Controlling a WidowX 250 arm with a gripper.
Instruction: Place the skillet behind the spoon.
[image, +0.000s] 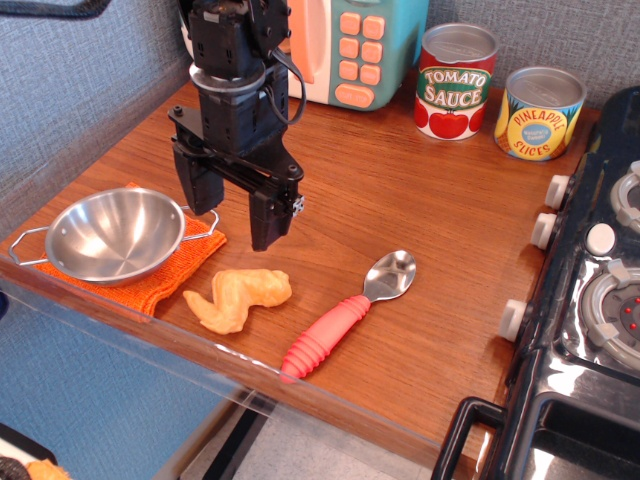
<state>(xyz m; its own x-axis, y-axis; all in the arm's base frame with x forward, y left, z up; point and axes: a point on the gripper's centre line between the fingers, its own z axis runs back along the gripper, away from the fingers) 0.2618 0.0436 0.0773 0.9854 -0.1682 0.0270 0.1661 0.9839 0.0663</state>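
A: What is the pincer (232, 212) doing?

B: It hangs spread wide and empty, fingers pointing down just right of the skillet (113, 234), likely lined up to take its rim or near wire handle.

A: And the skillet?

B: At the surface's (400, 180) front-left corner, resting on an orange cloth (165, 272). The spoon (345, 315) lies well right, handle toward the front edge, toy food piece (238, 297) between them. The bare wood behind the spoon's bowl looks like the destination.
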